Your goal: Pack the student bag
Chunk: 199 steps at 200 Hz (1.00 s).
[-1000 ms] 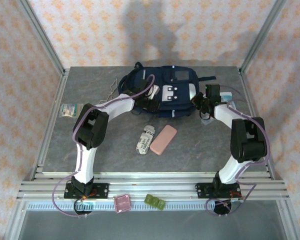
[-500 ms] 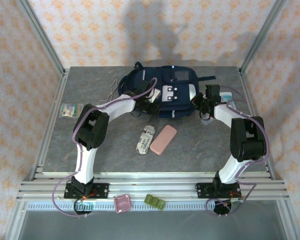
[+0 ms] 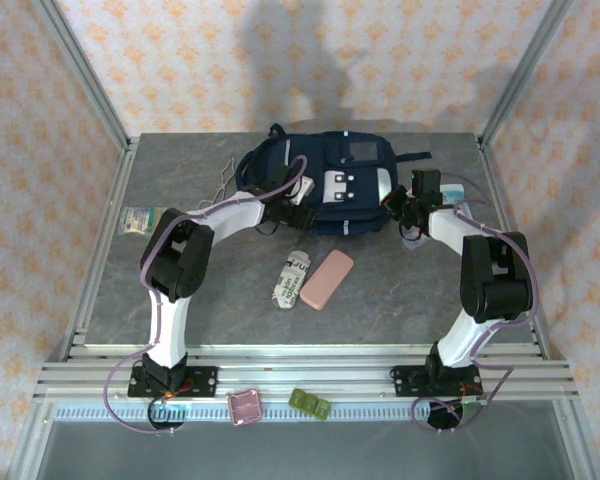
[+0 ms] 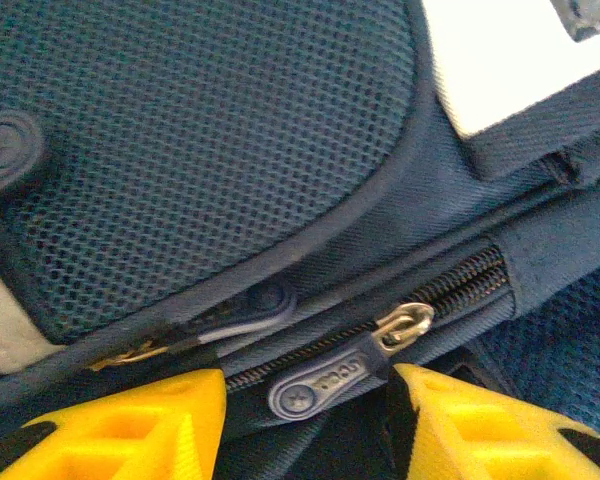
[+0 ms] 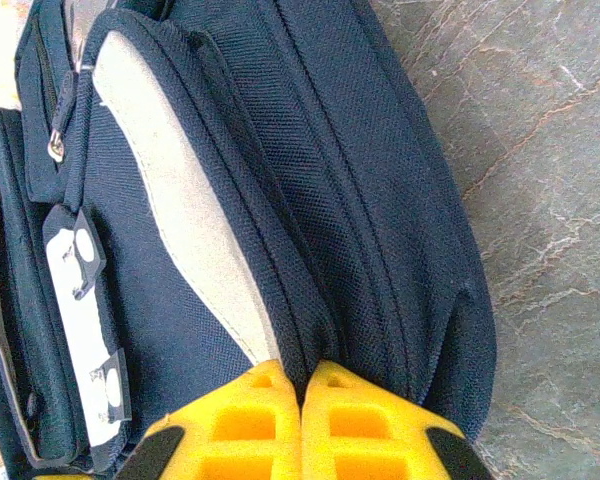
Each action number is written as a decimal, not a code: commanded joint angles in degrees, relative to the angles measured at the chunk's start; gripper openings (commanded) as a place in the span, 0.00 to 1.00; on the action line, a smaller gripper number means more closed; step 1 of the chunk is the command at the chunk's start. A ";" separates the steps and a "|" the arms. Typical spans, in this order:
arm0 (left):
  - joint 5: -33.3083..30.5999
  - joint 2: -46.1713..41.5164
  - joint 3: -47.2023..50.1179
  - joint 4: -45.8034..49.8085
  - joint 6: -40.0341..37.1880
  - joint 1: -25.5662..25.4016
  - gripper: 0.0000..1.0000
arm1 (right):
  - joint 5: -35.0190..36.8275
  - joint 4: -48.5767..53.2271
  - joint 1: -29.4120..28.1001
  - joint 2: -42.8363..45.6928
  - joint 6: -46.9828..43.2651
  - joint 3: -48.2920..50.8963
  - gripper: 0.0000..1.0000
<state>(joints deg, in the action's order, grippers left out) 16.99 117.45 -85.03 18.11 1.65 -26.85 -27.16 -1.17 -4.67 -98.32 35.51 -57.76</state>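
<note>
Inspection finding: the large navy-blue fabric backpack with the white-grey front patch lies flat at the upper centre of the grey stone-patterned table in your top view, with both arms reaching up to it.

Your left gripper is at the backpack's left side. In the left wrist view its yellow fingers stand apart. The navy rubber zipper pull lies in the gap between them, attached to a brass-coloured slider on a closed zip.

Your right gripper is at the backpack's right edge. In the right wrist view its yellow fingertips are closed together, tips against the piped seam at the bag's lower corner. Whether fabric is pinched between them cannot be determined.

Loose items near the frame centre, below the bag: a pink rectangular case and, just beside it on the left, a white printed tube. A small teal packet lies at the table's left edge, well apart from the bag.
</note>
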 commanded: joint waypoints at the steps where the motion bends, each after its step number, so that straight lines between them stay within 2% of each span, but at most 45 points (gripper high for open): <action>1: 3.13 -0.62 -1.11 -0.76 0.00 0.68 0.52 | -0.86 -1.97 -0.26 -0.82 -0.35 0.63 0.00; 23: 6.72 2.13 -3.85 2.01 -2.12 -0.35 0.53 | -1.24 -2.53 -0.26 -0.99 0.09 0.80 0.00; 59: 6.36 7.06 -8.35 5.86 -4.70 -2.02 0.51 | -2.44 -3.20 -0.23 -1.26 0.62 1.06 0.00; 91: 7.74 8.70 -10.10 8.05 -5.68 -2.09 0.34 | -2.29 -3.27 -0.25 -0.77 0.53 1.33 0.00; 104: 9.55 8.37 -10.14 9.27 -6.75 -2.14 0.22 | -2.29 -3.23 -0.26 -0.86 0.44 1.33 0.00; 116: 11.66 7.70 -10.03 10.40 -7.35 -2.15 0.18 | -2.35 -3.23 -0.25 -0.99 0.44 1.24 0.00; 136: 13.41 6.09 -8.72 10.72 -7.95 -2.11 0.18 | -2.41 -3.62 -0.23 -1.16 0.62 1.41 0.00; 167: 10.68 5.40 -7.78 9.19 -6.83 -2.18 0.18 | -2.99 -4.28 -0.25 -1.33 1.40 1.77 0.00; 182: 10.21 6.05 -7.92 8.23 -5.93 -2.22 0.12 | -2.78 -4.37 -0.26 -1.18 1.58 1.89 0.00; 193: 9.96 6.76 -8.44 8.53 -5.69 -2.48 0.13 | -2.64 -4.28 -0.25 -1.08 1.58 1.95 0.00; 199: 9.50 7.14 -8.77 8.96 -5.91 -2.80 0.18 | -2.57 -4.28 -0.25 -1.08 1.61 1.95 0.00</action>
<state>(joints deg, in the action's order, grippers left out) 25.06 123.90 -94.30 24.67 -4.45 -27.88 -27.90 -3.99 -4.43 -98.65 37.01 -56.62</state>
